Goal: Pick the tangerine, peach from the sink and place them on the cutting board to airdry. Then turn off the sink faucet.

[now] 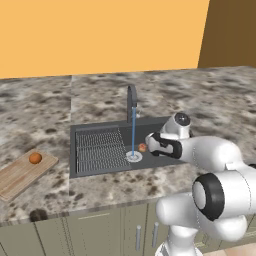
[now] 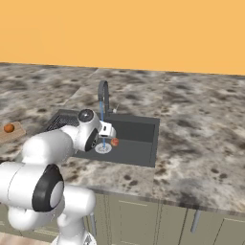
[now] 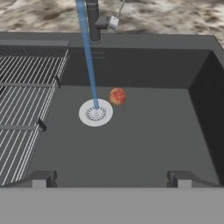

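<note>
The peach (image 3: 117,96) lies on the floor of the dark sink (image 3: 140,61), just right of the silver drain (image 3: 95,113); it also shows in the left base view (image 1: 142,147). My gripper (image 3: 111,179) hovers over the basin's near side, open, with nothing between its fingertips (image 3: 41,178). The peach sits ahead of it, untouched. The tangerine (image 1: 35,158) rests on the cutting board (image 1: 20,175), on the counter left of the sink. The sink faucet (image 3: 92,22) runs a blue stream of water onto the drain; its small lever (image 3: 114,22) sticks out to the right.
A ribbed draining grid (image 3: 26,105) covers the sink's left half. Speckled stone counter (image 1: 210,100) surrounds the basin, with an orange wall behind. The basin's right wall (image 3: 210,109) rises steeply near the gripper's right finger.
</note>
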Robot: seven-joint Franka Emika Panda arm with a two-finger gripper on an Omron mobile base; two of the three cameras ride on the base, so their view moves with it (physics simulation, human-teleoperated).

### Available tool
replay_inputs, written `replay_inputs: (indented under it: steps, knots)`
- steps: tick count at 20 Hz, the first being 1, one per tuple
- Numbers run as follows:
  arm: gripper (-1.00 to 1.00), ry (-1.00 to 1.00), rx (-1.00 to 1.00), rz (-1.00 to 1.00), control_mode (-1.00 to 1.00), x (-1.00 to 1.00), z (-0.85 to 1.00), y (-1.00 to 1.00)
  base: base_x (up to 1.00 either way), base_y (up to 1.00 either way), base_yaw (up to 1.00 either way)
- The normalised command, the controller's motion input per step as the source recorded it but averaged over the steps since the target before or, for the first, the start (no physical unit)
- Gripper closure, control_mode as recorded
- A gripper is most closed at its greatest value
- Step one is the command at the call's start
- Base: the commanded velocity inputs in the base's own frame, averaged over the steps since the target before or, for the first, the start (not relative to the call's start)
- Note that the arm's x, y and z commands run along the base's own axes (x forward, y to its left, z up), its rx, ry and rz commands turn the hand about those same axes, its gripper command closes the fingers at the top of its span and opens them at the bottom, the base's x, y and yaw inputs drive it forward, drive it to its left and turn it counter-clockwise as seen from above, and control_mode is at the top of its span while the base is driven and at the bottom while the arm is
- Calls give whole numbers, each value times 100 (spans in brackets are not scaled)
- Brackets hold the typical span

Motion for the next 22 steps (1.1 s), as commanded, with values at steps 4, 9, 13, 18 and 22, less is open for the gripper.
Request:
replay_inputs:
  steps: [4, 9, 13, 18, 22]
  knots:
    - [-100, 0, 0, 0, -100, 17, -17, 0, 0, 0, 0]
    - [-100, 0, 0, 0, -100, 12, -16, 0, 0, 0, 0]
    - [-100, 0, 0, 0, -100, 20, -17, 0, 0, 0, 0]
    - [-100, 3, 0, 0, -100, 22, -16, 0, 0, 0, 0]
    - [-100, 4, 0, 0, -100, 27, -17, 0, 0, 0, 0]
